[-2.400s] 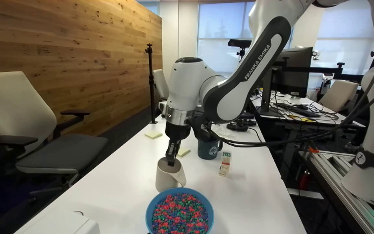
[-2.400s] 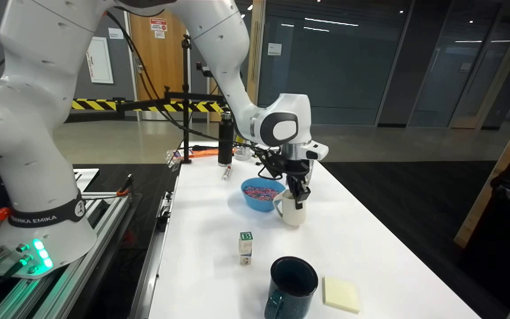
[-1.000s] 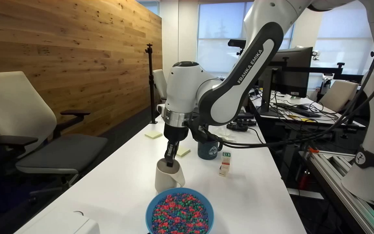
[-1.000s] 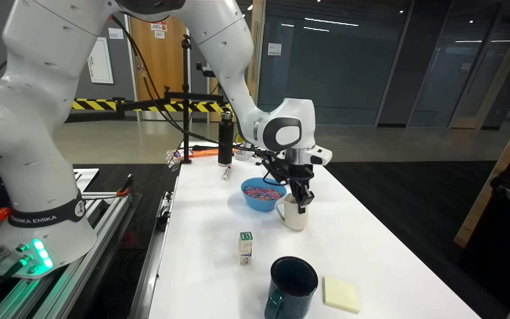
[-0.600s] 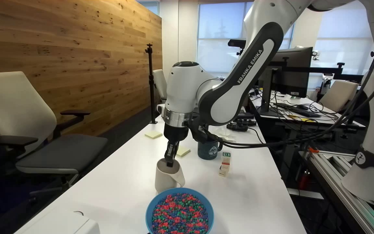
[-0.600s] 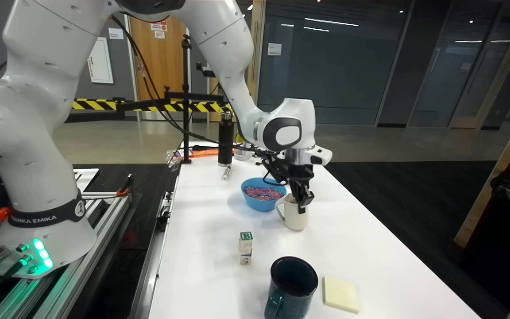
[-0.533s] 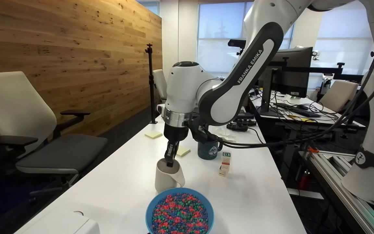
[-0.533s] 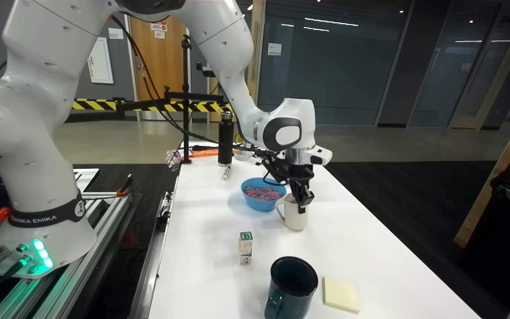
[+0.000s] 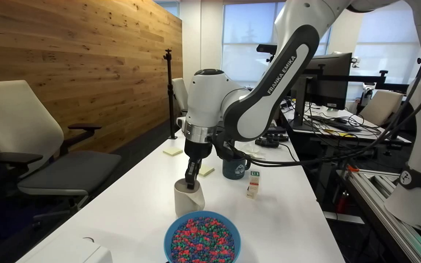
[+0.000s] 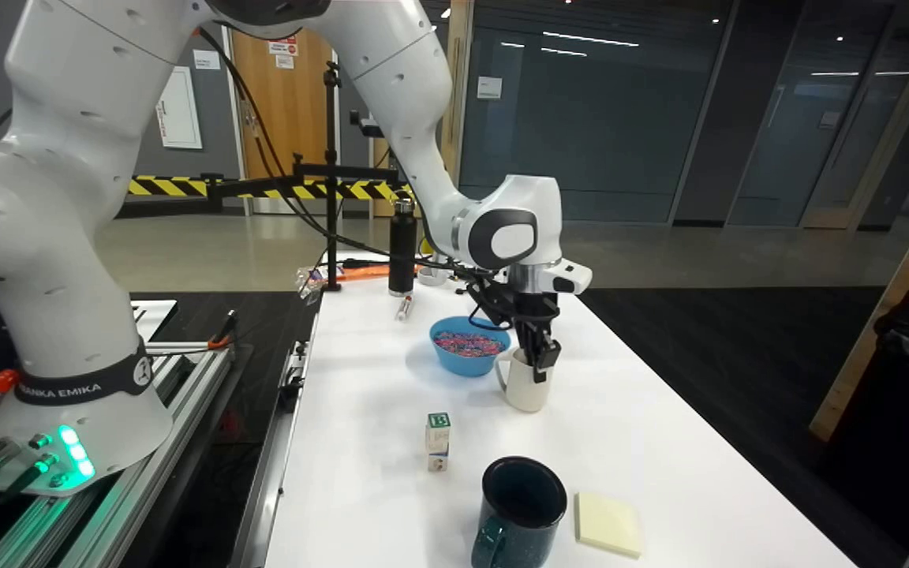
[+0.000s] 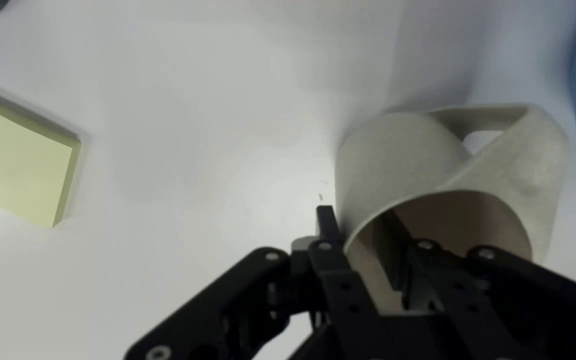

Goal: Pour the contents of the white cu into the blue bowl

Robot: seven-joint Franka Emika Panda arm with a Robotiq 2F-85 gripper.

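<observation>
A wooden plank wall runs behind an office chair; bright windows beyond are probably shaded.

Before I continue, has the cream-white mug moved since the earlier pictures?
Yes, slightly: in an exterior view, the cream-white mug has shifted right and lower in the picture, away from the unmoved blue bowl.
</observation>
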